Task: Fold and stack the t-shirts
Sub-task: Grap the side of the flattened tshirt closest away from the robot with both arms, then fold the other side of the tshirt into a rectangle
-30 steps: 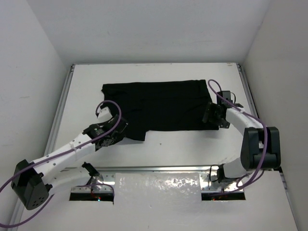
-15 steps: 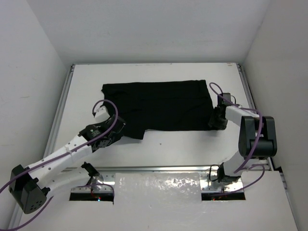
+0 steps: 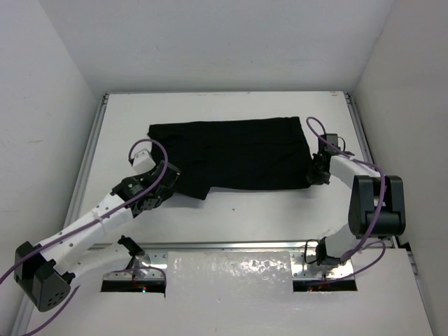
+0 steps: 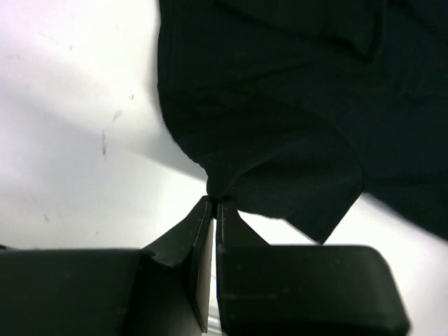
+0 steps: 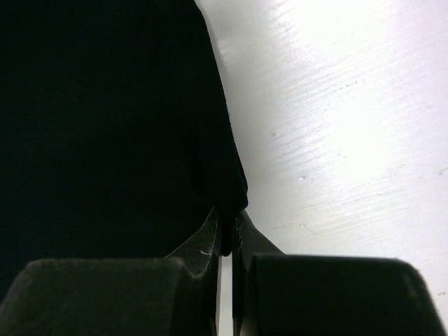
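Since a second ago the right claw [image 3: 316, 175] has gone from gaping beside the cloth to clenched on it. The left claw [image 3: 162, 186] has drawn back toward the left, taking its corner of cloth along, so the near left flap now sits a little further left.

Nearest the bases, a strip of bare tabletop [image 3: 252, 210] lies in front of the garment. Next come the two claws, each at a near corner of the black t-shirt [image 3: 238, 150].

The left wrist view shows the left claw [image 4: 215, 204] pinched tight on a small tuck of fabric. The t-shirt [image 4: 294, 105] bunches to a point at the tips and hangs slack beyond. Judging by the shadow beneath it, the cloth there is raised slightly off the tabletop [image 4: 70, 105].

The right wrist view shows the right claw [image 5: 227, 218] closed on the very edge of the t-shirt [image 5: 105, 105], at its near right corner. White tabletop [image 5: 336, 105] lies just to its side.

Beyond the claws the t-shirt lies flat and spread wide across the middle of the tabletop. Its far edge is straight and stops short of the far rim.

Holding both near corners at once looks like the set-up for a fold. With each end gripped, the near edge can be carried over toward the far edge without sagging or twisting. I judge that the fold itself has not yet begun, and stacking remains to be done.
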Available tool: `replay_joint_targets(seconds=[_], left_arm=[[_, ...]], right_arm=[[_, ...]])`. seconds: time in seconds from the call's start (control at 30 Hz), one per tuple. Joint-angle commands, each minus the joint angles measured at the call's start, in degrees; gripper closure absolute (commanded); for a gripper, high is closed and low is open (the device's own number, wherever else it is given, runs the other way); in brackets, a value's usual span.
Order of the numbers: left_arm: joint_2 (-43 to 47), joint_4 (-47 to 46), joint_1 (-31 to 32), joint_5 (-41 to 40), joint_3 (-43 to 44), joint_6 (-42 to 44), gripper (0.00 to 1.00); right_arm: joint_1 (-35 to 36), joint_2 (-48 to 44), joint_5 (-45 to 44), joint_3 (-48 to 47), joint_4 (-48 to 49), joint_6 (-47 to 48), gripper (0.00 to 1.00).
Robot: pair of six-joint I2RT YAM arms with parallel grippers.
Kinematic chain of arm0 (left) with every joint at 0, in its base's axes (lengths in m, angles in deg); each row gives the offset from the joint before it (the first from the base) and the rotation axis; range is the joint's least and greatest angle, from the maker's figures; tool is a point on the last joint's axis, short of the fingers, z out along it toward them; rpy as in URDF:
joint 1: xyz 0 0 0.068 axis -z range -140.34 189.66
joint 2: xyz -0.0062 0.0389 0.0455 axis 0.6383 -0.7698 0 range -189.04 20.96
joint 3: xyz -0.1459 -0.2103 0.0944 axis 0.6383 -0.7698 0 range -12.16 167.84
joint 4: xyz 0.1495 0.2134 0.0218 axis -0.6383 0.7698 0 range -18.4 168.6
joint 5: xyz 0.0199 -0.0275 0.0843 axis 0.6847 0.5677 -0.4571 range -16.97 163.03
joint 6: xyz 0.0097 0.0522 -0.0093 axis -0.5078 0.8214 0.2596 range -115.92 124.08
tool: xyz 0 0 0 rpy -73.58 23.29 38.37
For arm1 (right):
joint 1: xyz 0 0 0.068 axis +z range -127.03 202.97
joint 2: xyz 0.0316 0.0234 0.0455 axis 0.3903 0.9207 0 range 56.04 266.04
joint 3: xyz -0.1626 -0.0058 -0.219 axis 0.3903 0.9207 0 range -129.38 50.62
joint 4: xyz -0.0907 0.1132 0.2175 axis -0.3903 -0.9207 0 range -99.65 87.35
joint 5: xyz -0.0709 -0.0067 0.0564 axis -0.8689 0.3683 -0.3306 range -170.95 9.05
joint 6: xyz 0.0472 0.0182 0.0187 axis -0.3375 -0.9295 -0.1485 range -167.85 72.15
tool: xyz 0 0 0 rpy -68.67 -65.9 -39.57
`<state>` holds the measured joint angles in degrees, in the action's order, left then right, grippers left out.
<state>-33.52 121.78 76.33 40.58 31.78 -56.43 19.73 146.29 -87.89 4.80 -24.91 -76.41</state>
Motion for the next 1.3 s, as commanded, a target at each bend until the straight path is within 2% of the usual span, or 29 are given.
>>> replay_joint_targets(seconds=[0.0,0.37,0.43,0.67,0.9,1.07,1.27], left_arm=[[-1.2,-1.9,-1.9,-3.0,5.2,0.4,1.0],[-8.0,-7.4,-8.8,-2.3,12.6,3.9,1.0],[-9.4,-10.2,-11.0,-1.1,12.9,5.5,1.0],[-15.3,-14.3,-12.1,-2.7,15.7,6.5,1.0],[-21.3,-18.8,-14.3,-5.4,19.6,7.9,1.0],[-29.2,-20.3,-17.0,-2.8,25.0,10.5,1.0],[-42.1,-14.2,-17.8,-3.0,35.3,10.4,1.0]], right_arm=[[0.0,-2.7,1.0,-1.4,-0.1,0.1,0.98],[0.0,-2.8,5.5,-9.9,-2.3,-0.2,1.0],[0.0,-1.2,5.9,-12.8,-2.6,-0.7,1.0],[0.3,2.8,6.5,-18.6,-1.4,-2.9,1.0],[1.0,12.0,6.1,-30.4,-3.7,-2.0,1.0],[1.7,17.5,6.7,-36.3,-5.1,-2.1,1.0],[1.8,25.3,6.5,-43.6,-6.7,-1.4,1.0]])
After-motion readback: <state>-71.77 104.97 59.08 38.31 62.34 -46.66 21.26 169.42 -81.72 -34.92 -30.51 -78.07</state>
